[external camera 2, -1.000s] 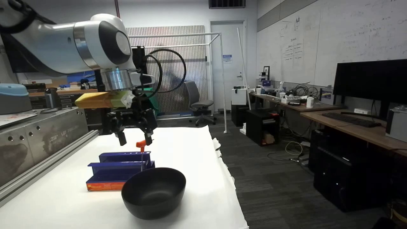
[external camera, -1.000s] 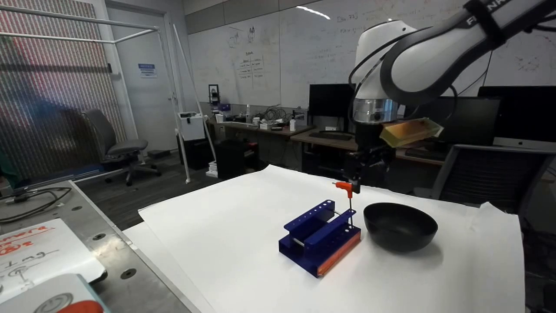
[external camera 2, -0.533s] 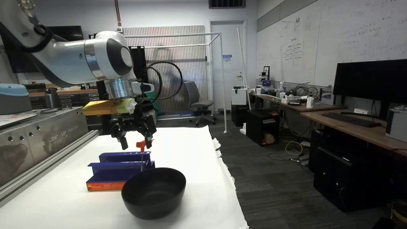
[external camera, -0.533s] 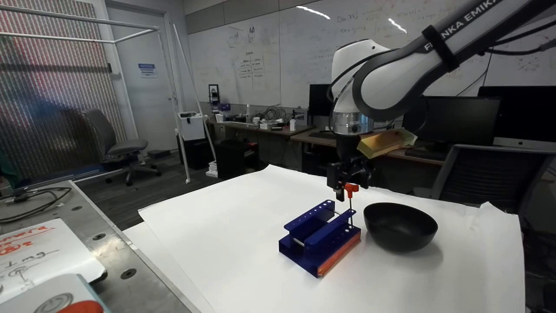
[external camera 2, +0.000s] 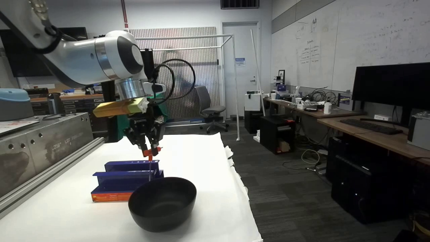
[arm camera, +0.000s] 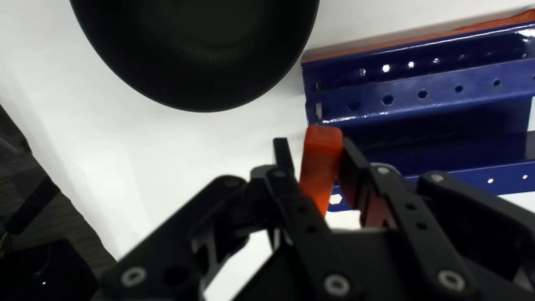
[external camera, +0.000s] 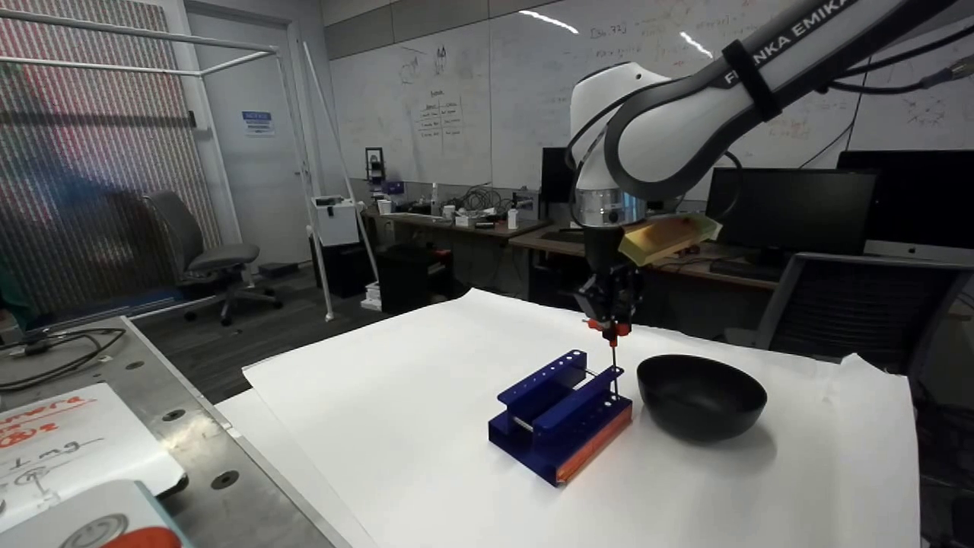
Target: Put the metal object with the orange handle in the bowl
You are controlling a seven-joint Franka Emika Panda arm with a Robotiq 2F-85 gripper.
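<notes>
Thin metal tool with a T-shaped orange-red handle (arm camera: 321, 154): upright, handle at the top, shaft running down into the end of the glossy blue slotted rack with an orange strip along its base (external camera: 561, 415). Not in the bowl.
Round black bowl (external camera: 701, 407): on the white paper sheet (external camera: 418, 418), just beside the rack, at the end where the tool stands.
My black two-finger gripper (external camera 2: 150, 151): narrow, fingers (arm camera: 283, 151) on both sides of the orange-red handle. Wrist view shows a thin white strip between one fingertip and the handle; the other finger overlaps the handle's edge. Firm hold or not, I cannot tell.
Grasp step: in hand or still closing, I can't judge. Tool is seated in the rack; lift, carry and drop are left to do.
Handle, next: get it snug between both fingers before anything else; the crossbar could swivel in a loose pinch.
Shaft, then: I should go straight up along its line until the tip is out of the rack. Sideways too early could bind it and drag the rack along.
Bowl, after that: short sideways carry, high enough that the hanging shaft passes over the rim, then lower and let go inside.
</notes>
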